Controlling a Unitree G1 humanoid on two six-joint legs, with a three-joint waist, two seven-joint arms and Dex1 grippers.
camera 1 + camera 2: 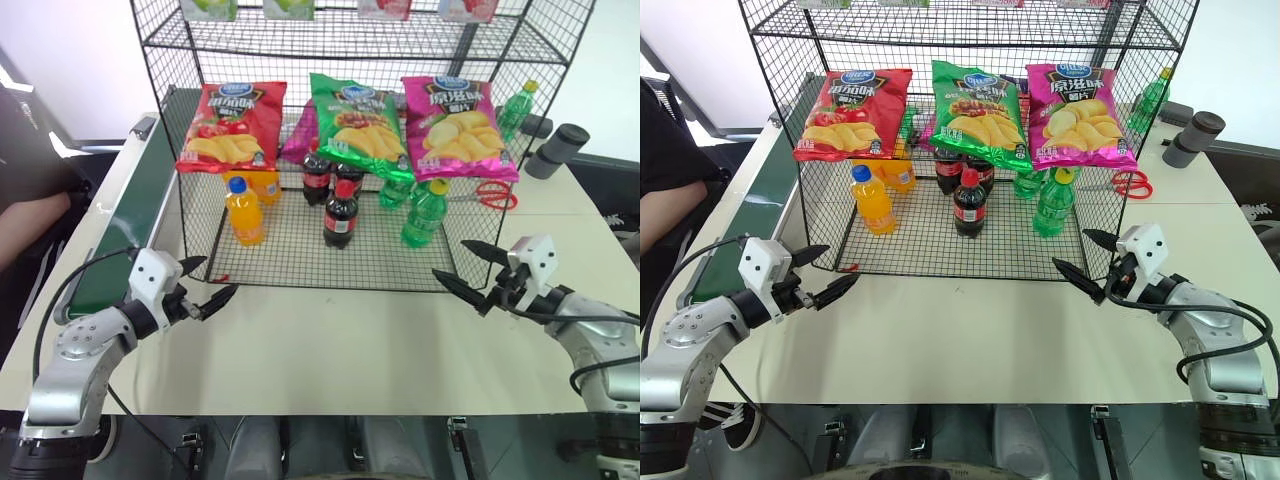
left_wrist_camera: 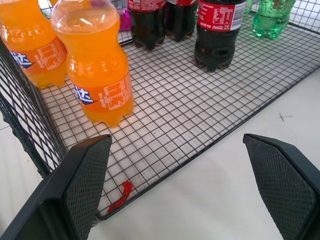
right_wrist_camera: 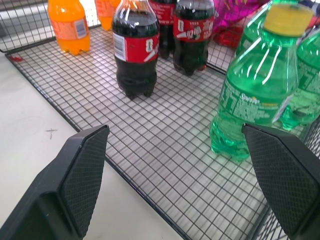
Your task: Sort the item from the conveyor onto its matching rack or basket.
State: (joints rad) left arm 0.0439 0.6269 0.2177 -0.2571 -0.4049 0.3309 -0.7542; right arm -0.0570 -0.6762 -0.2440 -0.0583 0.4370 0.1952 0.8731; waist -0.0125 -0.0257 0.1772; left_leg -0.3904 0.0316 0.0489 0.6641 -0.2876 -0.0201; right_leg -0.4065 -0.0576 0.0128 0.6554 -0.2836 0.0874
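Big black wire rack (image 1: 300, 265) sits on the table, cola bottle (image 1: 340, 213) standing on its grid floor mid-front. Green conveyor (image 1: 140, 205) runs along the left, partly cut off. Left gripper (image 1: 208, 283) and right gripper (image 1: 462, 266) both spread wide, holding nothing, textured black pads.

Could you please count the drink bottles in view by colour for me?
Cola: 3
Orange: 2
Green: 4
Total: 9
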